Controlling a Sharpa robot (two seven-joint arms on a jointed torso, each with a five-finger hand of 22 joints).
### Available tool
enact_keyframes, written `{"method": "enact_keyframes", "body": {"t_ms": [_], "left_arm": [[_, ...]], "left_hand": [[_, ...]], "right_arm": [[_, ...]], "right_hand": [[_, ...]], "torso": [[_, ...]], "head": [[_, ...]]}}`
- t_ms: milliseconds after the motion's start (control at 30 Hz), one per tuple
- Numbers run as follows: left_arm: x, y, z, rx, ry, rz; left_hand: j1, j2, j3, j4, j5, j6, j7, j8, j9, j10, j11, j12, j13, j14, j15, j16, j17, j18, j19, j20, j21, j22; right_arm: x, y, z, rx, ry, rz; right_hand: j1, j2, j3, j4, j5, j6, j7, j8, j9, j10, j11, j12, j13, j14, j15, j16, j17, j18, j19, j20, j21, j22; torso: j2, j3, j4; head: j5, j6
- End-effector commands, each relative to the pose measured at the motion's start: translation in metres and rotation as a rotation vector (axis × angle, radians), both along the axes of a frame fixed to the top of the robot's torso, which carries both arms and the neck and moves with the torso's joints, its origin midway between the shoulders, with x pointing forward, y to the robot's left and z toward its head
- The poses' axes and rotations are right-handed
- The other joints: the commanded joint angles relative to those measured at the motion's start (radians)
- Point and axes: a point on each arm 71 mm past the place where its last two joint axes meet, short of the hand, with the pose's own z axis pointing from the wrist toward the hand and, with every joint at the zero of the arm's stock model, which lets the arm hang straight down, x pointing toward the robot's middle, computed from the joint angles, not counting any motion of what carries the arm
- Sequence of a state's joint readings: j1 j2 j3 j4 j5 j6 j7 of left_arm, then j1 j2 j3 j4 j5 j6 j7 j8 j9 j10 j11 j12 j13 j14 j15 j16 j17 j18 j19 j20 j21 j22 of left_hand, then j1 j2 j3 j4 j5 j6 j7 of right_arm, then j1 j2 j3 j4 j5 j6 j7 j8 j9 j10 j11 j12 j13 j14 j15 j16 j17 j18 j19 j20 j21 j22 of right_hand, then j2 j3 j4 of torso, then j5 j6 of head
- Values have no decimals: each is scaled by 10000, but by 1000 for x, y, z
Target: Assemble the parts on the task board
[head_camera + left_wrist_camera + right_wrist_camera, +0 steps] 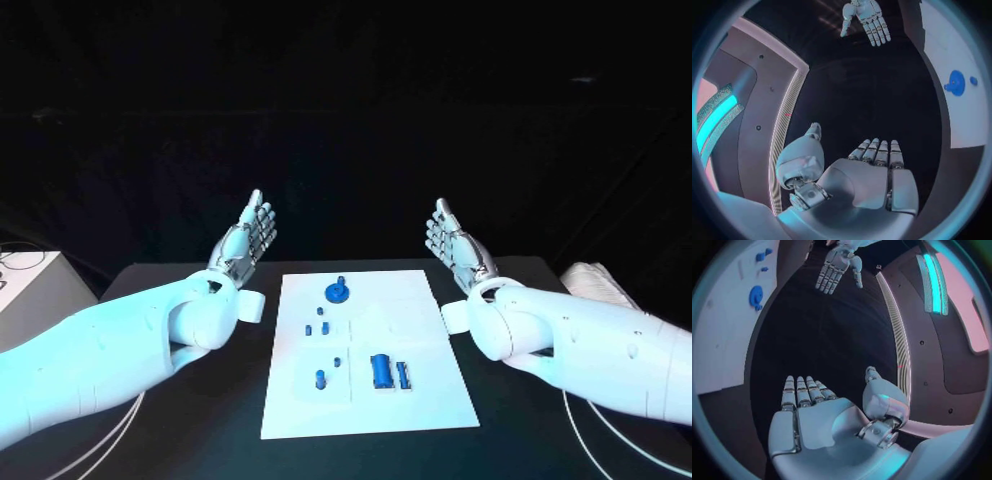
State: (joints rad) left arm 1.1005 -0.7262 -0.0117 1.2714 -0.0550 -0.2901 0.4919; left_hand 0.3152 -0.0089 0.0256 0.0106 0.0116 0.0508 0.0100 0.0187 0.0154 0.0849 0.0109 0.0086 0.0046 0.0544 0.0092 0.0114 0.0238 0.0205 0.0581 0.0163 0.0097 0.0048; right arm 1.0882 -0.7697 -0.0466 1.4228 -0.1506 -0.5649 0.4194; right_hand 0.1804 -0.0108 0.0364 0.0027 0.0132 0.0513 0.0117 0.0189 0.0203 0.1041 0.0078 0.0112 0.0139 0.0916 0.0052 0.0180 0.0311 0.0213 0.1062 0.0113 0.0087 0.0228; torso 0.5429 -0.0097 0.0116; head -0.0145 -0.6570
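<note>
The white task board (418, 400) lies in the middle of the black table. Several small blue parts rest on it: a round part with a stem (339, 291) near the far edge, small pegs (319, 328) at mid-board, and a long block (381, 371) with a thin piece (404, 376) beside it. My left hand (247, 240) is raised above the table left of the board, fingers straight and apart, holding nothing. My right hand (456, 243) is raised the same way on the right. The left wrist view shows the left palm (873, 175), the right hand (867, 20) and the round part (956, 83). The right wrist view shows the right palm (817, 420) and the left hand (837, 265).
A white box (29, 285) stands off the table's left side. A pale cloth-like object (599, 285) lies at the table's right edge. Bare black table (188, 440) flanks the board on both sides.
</note>
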Motion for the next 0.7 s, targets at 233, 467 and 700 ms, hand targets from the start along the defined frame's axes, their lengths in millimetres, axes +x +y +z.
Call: {"method": "enact_keyframes", "body": {"t_ms": [233,467,700], "left_arm": [[-36,-23,2,480,200,1981],[-53,-34,4,563,350,2326],[-55,-35,5,571,365,2356]], "left_hand": [[-3152,89,-256,-106,-116,-508,-100,-187,-154,-849,-109,-86,-46,-544,-92,-114,-238,-205,-581,-163,-97,-48],[-3152,89,-256,-106,-116,-508,-100,-187,-154,-849,-109,-86,-46,-544,-92,-114,-238,-205,-581,-163,-97,-48],[-3152,89,-256,-106,-116,-508,-100,-187,-154,-849,-109,-86,-46,-544,-92,-114,-238,-205,-581,-163,-97,-48]], "right_arm": [[-24,21,12,1032,-97,-1308],[-25,23,13,1100,-82,-1328],[-25,23,13,1100,-82,-1328]], "right_hand": [[-1804,108,-364,-27,-132,-513,-117,-189,-203,-1041,-78,-112,-139,-916,-52,-180,-311,-213,-1062,-113,-87,-228],[-1804,108,-364,-27,-132,-513,-117,-189,-203,-1041,-78,-112,-139,-916,-52,-180,-311,-213,-1062,-113,-87,-228],[-1804,108,-364,-27,-132,-513,-117,-189,-203,-1041,-78,-112,-139,-916,-52,-180,-311,-213,-1062,-113,-87,-228]], "torso": [[13,97,-116],[13,97,-116],[13,97,-116]], "head": [[145,570],[145,570],[145,570]]}}
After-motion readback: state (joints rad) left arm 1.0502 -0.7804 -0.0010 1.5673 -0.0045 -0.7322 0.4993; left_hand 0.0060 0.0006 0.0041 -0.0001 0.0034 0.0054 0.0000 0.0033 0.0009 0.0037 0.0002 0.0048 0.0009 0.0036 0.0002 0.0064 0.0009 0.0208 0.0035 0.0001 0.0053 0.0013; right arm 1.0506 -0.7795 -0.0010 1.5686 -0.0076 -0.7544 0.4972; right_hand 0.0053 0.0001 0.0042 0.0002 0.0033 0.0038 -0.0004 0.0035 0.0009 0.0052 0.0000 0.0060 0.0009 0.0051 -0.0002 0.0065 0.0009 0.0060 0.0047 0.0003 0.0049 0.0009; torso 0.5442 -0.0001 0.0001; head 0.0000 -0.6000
